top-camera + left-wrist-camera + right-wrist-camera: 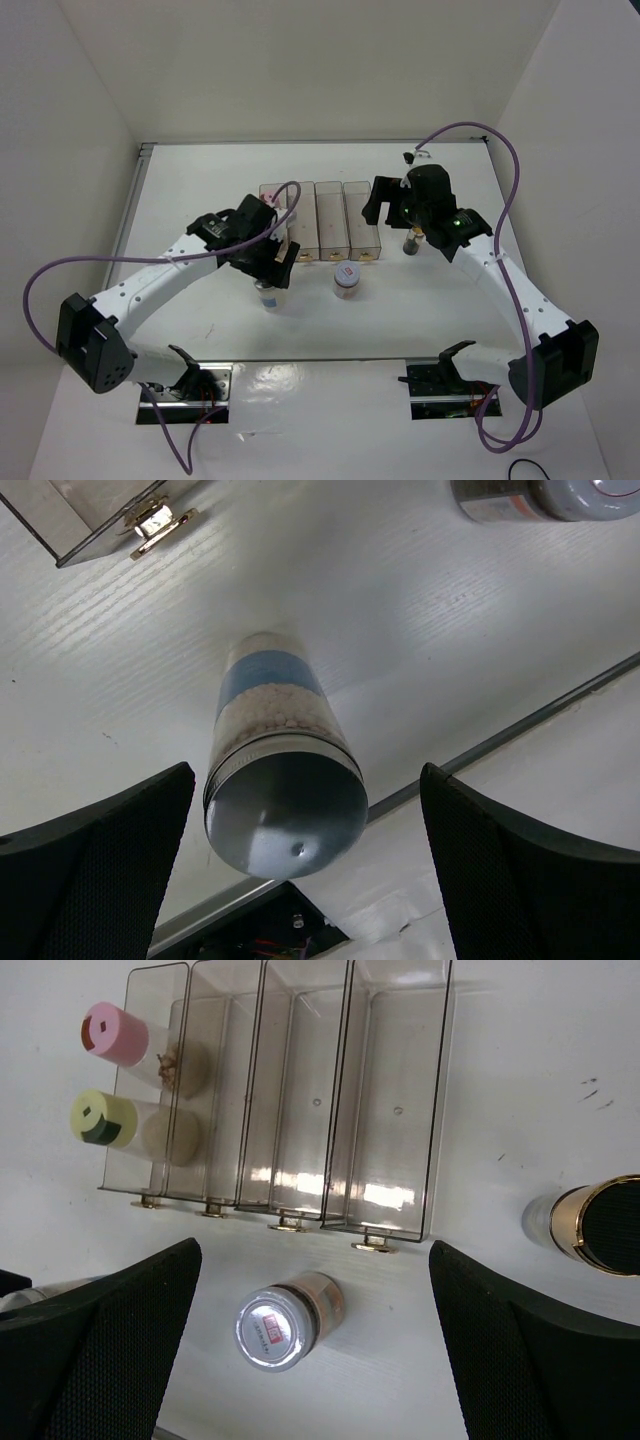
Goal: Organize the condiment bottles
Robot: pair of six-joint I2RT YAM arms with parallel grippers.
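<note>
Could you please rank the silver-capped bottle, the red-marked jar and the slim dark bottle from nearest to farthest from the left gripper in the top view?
1. The silver-capped bottle, right beneath the left gripper, between its fingers.
2. The red-marked jar, further right, mid-table.
3. The slim dark bottle, farthest right, under the right gripper.

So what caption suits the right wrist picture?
Open right claw near four clear bins; pink-capped bottle and yellow-capped bottle in the leftmost, short jar outside.

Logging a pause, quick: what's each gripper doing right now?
Left gripper: open, straddling the silver-capped bottle, not touching it.
Right gripper: open, holding nothing.
</note>
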